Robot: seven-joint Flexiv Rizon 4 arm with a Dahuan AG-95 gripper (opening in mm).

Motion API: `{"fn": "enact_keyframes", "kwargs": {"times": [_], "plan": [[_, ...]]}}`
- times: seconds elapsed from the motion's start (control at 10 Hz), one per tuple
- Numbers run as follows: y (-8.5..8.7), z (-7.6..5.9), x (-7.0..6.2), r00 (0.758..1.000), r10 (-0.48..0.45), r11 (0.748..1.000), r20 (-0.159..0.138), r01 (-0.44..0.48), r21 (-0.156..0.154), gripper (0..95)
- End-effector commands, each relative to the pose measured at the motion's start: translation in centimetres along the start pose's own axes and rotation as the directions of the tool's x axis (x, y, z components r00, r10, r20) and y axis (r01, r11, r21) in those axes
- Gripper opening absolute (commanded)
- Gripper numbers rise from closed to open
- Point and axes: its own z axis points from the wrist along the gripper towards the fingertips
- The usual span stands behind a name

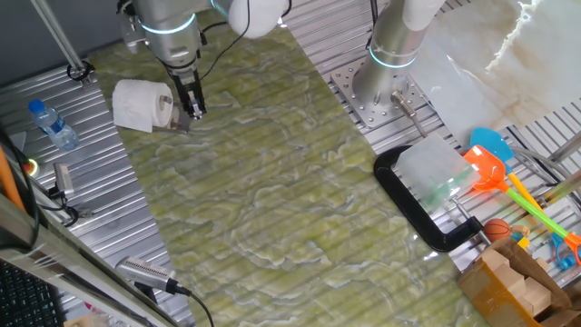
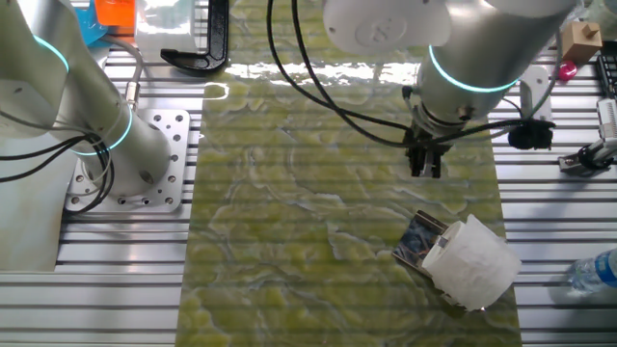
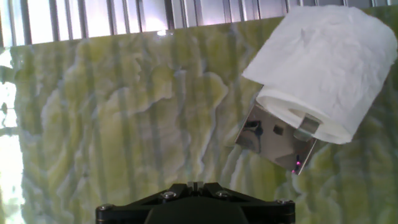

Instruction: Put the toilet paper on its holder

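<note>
A green-and-cream marbled mat (image 1: 272,182) covers the middle of the slatted aluminium table (image 1: 100,209) I am working over, with clutter pushed to the edges. In the one fixed view, the toilet paper (image 1: 141,104) sits at about ten o'clock on the mat, and in the other fixed view it is at roughly four o'clock. The roll appears to be already on the holder (image 2: 420,240). The shiny plate pokes out from under its end face, and in the hand view I can see what looks like the rod end inside the core (small and partly hidden, so I hold that loosely). The holder's plate lies flat on the mat with the roll resting against it.

The gripper (image 2: 425,166) hangs just beside the roll, apart from it and carrying nothing. In the other fixed view its fingers look drawn close together, with no gap I can make out. In the hand view the roll is at about two o'clock from the hand, clear of the fingers.

My judgement is that the placement is essentially done. What remains, if anything, is to confirm the roll is fully seated on the rod and to take the arm clear.

The water bottle (image 1: 53,124) and the black C-shaped frame (image 1: 408,204) sit well apart from all this.
</note>
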Motion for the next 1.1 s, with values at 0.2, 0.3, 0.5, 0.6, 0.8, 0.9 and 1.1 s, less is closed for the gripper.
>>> {"fn": "enact_keyframes", "kwargs": {"times": [0.2, 0.3, 0.5, 0.6, 0.8, 0.9, 1.1], "plan": [[1.0, -0.7, 2.7, 1.0, -0.012, 1.0, 0.014, 0.012, 0.016, 0.0], [0.7, -0.5, 3.4, 1.0, -0.018, 1.0, 0.017, 0.018, 0.019, 0.0], [-0.2, 0.2, 4.8, 1.0, -0.022, 1.0, -0.018, 0.022, 0.02, 0.0], [-0.3, 0.1, 5.1, 0.999, -0.032, 0.999, -0.041, 0.033, 0.023, 0.0], [-0.2, -0.3, 5.6, 0.998, -0.034, 0.999, -0.056, 0.036, 0.026, 0.0], [-0.1, -0.5, 5.8, 0.998, -0.037, 0.999, -0.056, 0.039, 0.031, 0.0], [0.0, -0.8, 6.1, 0.997, -0.049, 0.998, -0.055, 0.05, 0.031, 0.0]]}}
